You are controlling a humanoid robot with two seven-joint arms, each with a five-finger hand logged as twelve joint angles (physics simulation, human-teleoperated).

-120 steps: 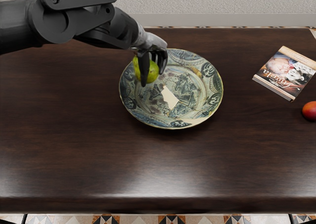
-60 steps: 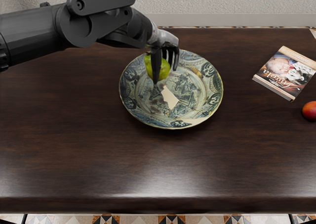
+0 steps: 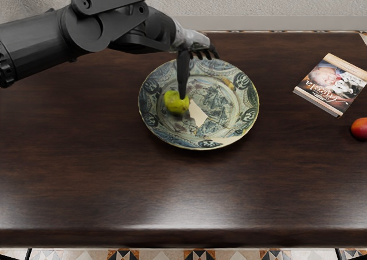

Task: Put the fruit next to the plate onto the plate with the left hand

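Small yellow-green round fruit [image 3: 176, 102]: lies on the blue-patterned ceramic plate [image 3: 249, 112], left of centre, on the dark wooden counter [image 3: 86, 156]; left hand [image 3: 192, 46] above it, fingers [image 3: 183, 70] spread, gripping nothing; placement apparently done, only withdrawal left.

Soft, even light from above, fairly bright. Render sharp edge to edge. Broad dull sheen across near half of the dark table [image 3: 172, 185]; thin soft shadow under the plate [image 3: 249, 113].
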